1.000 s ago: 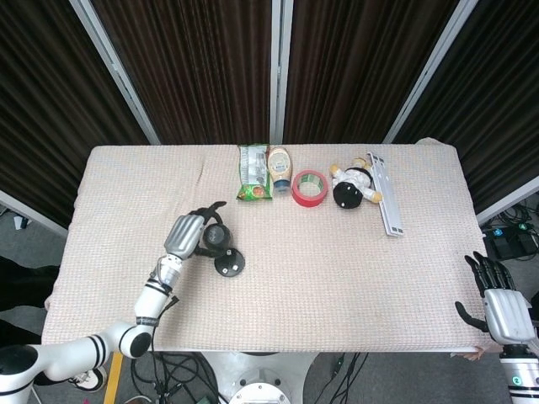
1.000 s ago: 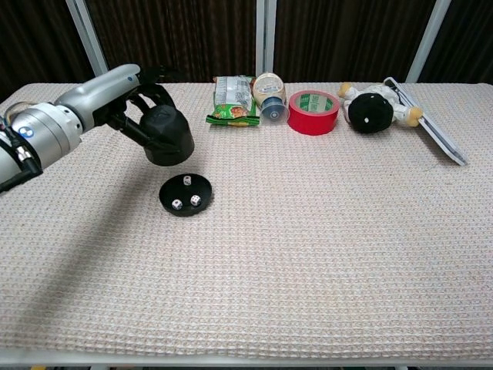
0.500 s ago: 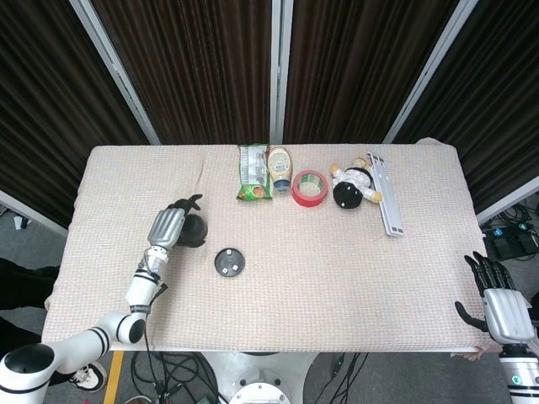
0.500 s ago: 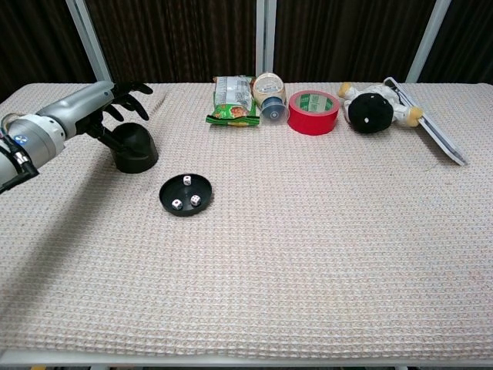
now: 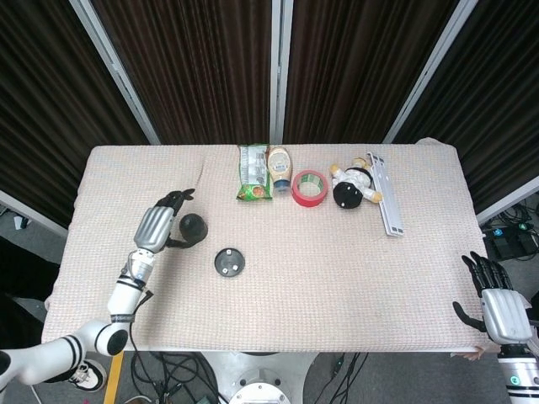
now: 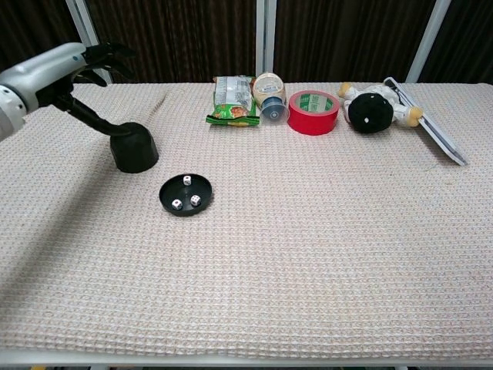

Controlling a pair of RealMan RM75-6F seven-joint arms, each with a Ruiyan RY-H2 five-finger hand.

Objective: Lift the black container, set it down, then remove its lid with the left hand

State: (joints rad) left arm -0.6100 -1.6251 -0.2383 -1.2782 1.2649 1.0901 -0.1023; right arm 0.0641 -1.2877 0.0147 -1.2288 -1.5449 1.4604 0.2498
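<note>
While hovering over the table (image 6: 308, 293) close to its left edge, holding the left hand (image 6: 77, 65) loose, fingers fanned and gripping nothing, with just one dark finger slanting down toward the crown of the black lid (image 6: 134, 148); not telling from either view whether touching it or stopping just short. Finding that lid standing mouth-down on the cloth just beside the hand, toward the left edge and roughly midway between the far and near edges. Finding the black container's base (image 6: 186, 193) lying near the lid but apart from it, a little closer to the near edge and further in from the left edge, open as a shallow dish and carrying small white dice. Judging the lifting and setting down as over and the lid removal as all but finished: lid off, parked upright on its rim, base uncovered. Calling next, probably, for nothing more than clearing the left hand up and away, minding that reaching finger so as not to drag or tip the lid onto the dish. Seeing the right hand (image 5: 497, 299) idling off the near right corner, fingers apart and empty. Leaving the green packet (image 6: 233, 101), red tape roll (image 6: 313, 112) and plush toy (image 6: 371, 109) along the far edge, well apart from the work.
</note>
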